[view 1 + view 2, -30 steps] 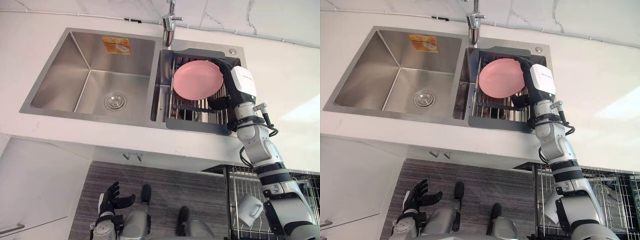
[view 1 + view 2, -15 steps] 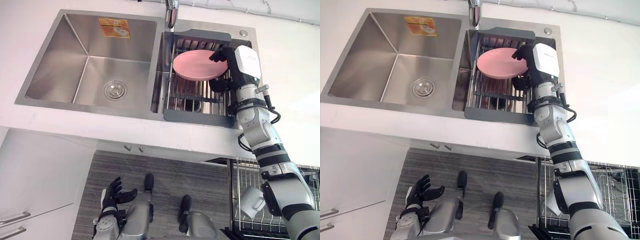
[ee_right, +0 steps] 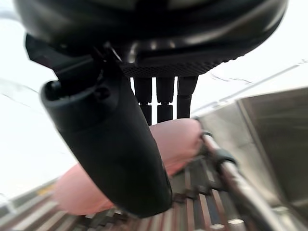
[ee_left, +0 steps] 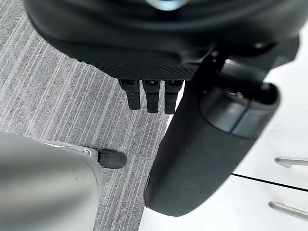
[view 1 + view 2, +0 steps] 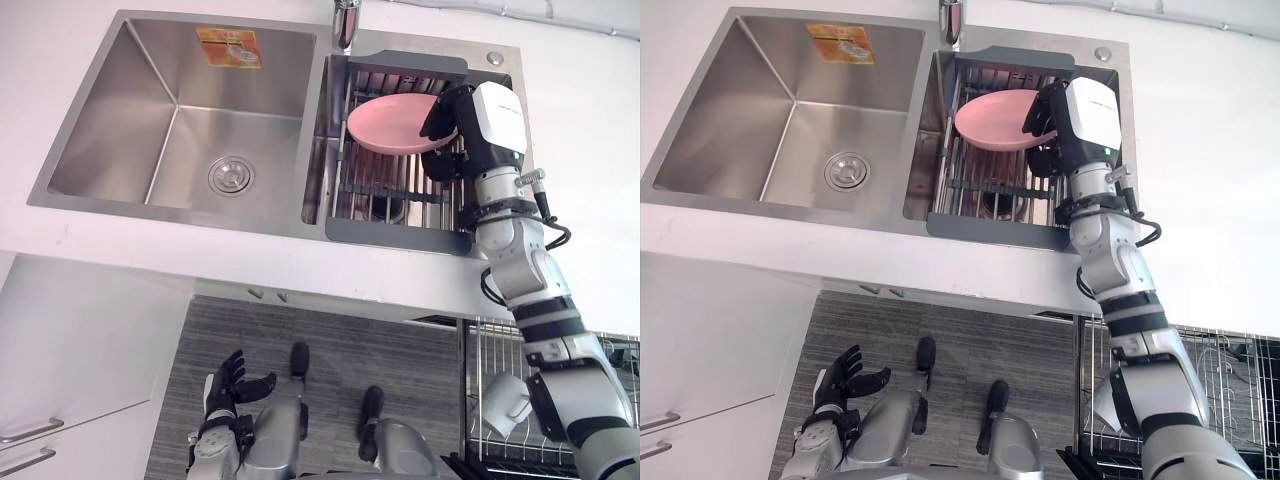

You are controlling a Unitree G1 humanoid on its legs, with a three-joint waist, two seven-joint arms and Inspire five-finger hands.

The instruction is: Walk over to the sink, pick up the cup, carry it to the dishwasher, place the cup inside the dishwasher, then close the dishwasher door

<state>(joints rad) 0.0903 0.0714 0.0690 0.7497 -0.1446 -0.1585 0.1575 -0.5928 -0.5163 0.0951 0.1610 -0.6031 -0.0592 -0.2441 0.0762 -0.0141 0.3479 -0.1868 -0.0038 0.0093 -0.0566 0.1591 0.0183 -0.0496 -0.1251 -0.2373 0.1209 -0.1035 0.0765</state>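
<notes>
Sink (image 5: 110,120): steel, two basins, set in a white surface (image 5: 600,200). Rack (image 5: 395,232): in the basin at 1 o'clock, carrying a pink plate (image 5: 390,125), tilted. Right hand (image 5: 448,105): at the plate's 3 o'clock rim; whether it clamps the plate cannot be told. Left hand (image 5: 228,388): at 7 o'clock over the grey floor (image 5: 330,340), fingers (image 4: 152,96) straight and apart, holding nothing. Cup (image 5: 500,402): white, in a wire basket (image 5: 485,345) at 5 o'clock, below the surface, well apart from both hands.

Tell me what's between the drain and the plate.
Between the drain and the plate stand the basins' steel dividing wall and the left bars of the rack, seen in the left eye view.
</notes>
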